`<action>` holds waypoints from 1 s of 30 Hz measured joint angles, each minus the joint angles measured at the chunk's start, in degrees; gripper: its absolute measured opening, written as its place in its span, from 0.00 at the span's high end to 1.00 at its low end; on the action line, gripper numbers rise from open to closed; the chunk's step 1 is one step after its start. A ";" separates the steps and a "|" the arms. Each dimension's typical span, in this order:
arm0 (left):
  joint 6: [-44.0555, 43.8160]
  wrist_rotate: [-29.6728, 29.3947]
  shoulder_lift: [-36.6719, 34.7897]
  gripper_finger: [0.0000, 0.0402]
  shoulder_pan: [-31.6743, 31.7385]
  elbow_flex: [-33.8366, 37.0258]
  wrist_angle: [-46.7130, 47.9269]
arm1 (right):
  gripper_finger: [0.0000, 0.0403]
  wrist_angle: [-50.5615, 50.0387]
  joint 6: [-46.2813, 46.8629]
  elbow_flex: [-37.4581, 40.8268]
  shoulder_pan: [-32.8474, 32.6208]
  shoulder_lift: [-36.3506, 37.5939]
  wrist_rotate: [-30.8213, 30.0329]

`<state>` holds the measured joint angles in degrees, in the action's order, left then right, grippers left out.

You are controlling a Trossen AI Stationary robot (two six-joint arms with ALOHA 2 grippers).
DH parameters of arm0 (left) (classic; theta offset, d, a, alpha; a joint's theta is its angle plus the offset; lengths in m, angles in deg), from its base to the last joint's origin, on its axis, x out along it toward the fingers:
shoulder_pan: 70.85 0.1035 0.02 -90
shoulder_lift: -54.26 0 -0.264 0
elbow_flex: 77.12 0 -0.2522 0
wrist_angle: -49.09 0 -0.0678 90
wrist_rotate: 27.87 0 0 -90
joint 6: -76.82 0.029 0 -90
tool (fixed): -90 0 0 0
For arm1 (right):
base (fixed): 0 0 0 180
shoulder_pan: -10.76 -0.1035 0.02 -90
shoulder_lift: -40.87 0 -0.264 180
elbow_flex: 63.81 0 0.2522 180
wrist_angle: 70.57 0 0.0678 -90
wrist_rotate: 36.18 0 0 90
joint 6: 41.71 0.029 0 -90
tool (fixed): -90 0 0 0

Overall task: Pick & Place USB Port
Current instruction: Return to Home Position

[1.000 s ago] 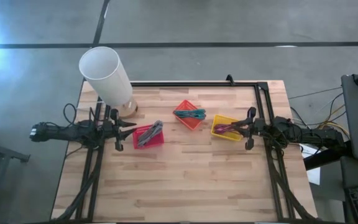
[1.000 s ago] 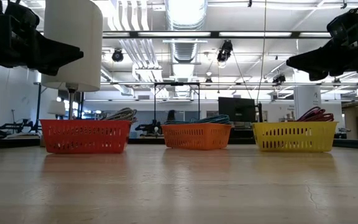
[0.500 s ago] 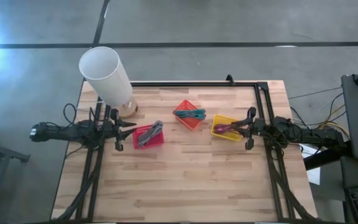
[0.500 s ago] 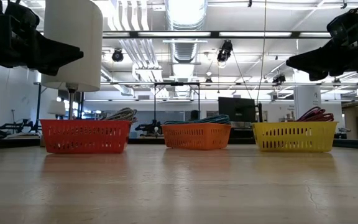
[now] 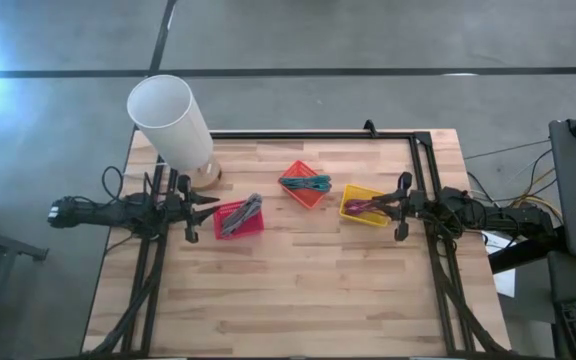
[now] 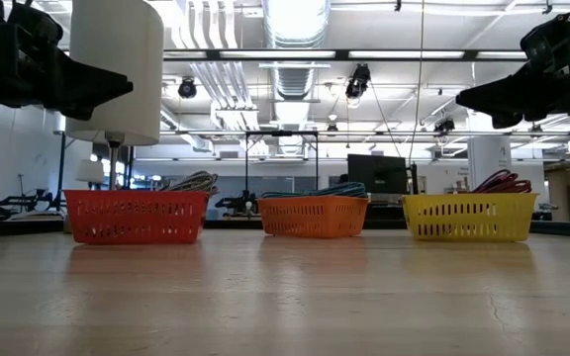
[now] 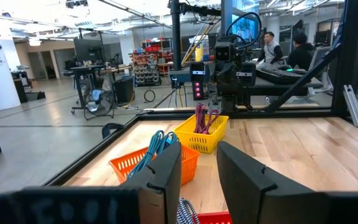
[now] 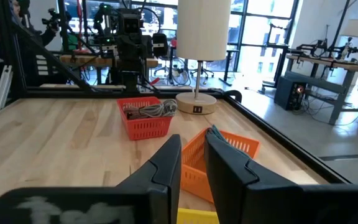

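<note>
The left gripper (image 5: 206, 207) hangs over the left side of the wooden table (image 5: 298, 290), raised well above the bins and pointing right, with its tips at the left edge of the red bin (image 6: 137, 218). Its fingers (image 7: 166, 177) stand a little apart and nothing sits between them. The right gripper (image 5: 380, 207) hangs at the same height over the right side, pointing left, with its tips above the right part of the yellow bin (image 6: 468, 220). Its fingers (image 8: 171, 163) are parted by a narrower gap, which is also empty. All the charger cables lie in bins. The grey cables (image 5: 245, 212) are heaped in the red bin on the left. The blue cables (image 5: 306, 184) are in the orange bin (image 6: 313, 218), which sits between the other two and a little farther back. The pink cables (image 5: 364, 207) are in the yellow bin on the right, their loops rising above its rim. The three bins form a loose row across the middle of the table, each apart from its neighbour. A lamp (image 5: 171, 120) with a tall white shade stands at the far left corner, its round base just behind the red bin. In the left wrist view, two people (image 7: 268, 46) sit at desks in the room beyond the right arm.
</note>
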<state>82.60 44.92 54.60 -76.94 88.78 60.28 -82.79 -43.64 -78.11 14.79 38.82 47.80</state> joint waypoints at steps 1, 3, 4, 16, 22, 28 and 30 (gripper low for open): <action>0.00 0.00 0.00 0.73 0.00 0.00 0.00 | 0.83 0.00 0.00 0.00 0.00 0.00 0.01; 0.00 0.00 0.00 0.73 0.00 0.00 0.00 | 0.82 0.00 0.00 0.00 0.00 0.00 0.01; 0.00 0.00 0.00 0.73 0.00 0.00 0.00 | 0.82 0.00 0.00 0.00 0.00 0.00 0.01; 0.00 -0.02 0.02 0.73 0.00 0.00 0.00 | 0.79 0.00 0.00 0.00 0.00 0.00 0.00; 0.00 -0.02 0.02 0.73 0.00 0.00 0.00 | 0.82 0.00 0.00 0.00 0.00 0.00 0.01; 0.00 -0.01 0.01 0.73 0.00 0.00 0.00 | 0.84 0.00 0.00 0.00 0.00 0.00 0.01; 0.00 -0.02 0.02 0.73 0.00 0.00 0.00 | 0.84 0.00 0.00 0.00 0.01 0.00 0.02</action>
<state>82.60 44.90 54.62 -76.94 88.78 60.28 -82.79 -43.64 -78.11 14.80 38.82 47.82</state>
